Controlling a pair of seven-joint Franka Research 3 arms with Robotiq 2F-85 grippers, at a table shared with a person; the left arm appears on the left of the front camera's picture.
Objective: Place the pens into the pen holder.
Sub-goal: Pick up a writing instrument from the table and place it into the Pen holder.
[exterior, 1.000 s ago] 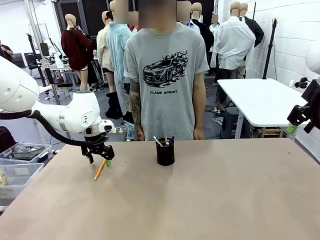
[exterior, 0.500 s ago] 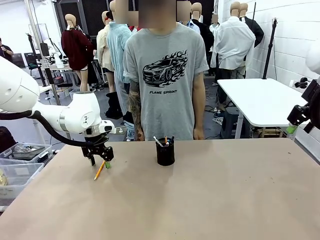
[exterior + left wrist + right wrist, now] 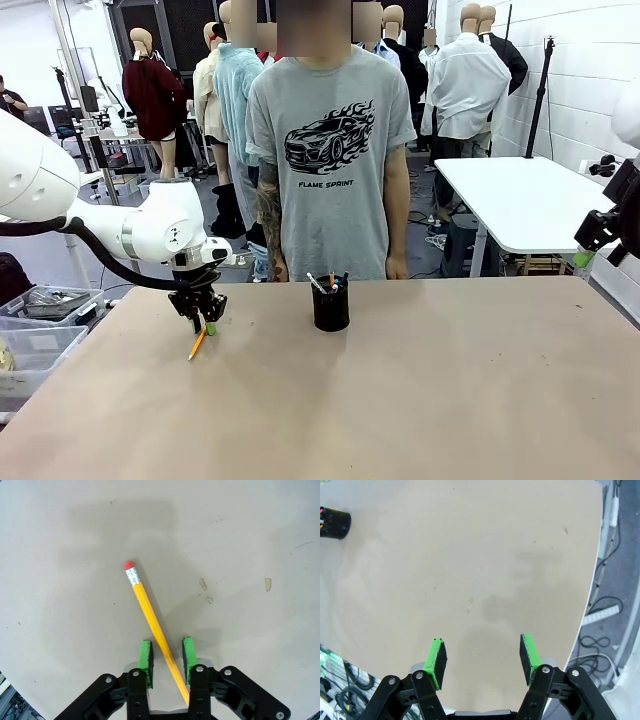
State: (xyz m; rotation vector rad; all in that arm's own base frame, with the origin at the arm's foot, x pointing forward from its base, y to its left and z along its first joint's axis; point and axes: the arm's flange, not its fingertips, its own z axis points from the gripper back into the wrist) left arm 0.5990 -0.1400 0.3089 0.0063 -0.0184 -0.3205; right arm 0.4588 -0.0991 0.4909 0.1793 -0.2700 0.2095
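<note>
Since the earlier frame the left gripper [image 3: 167, 655] has narrowed its jaws around the pencil [image 3: 152, 625], which lies on the table [image 3: 420, 400]. The pads flank the shaft without clearly clamping it; grip cannot be confirmed. The long axis runs diagonally between the fingers. The right gripper [image 3: 482, 659] hangs released, far off. The pen holder [image 3: 331, 304] stands well apart.
</note>
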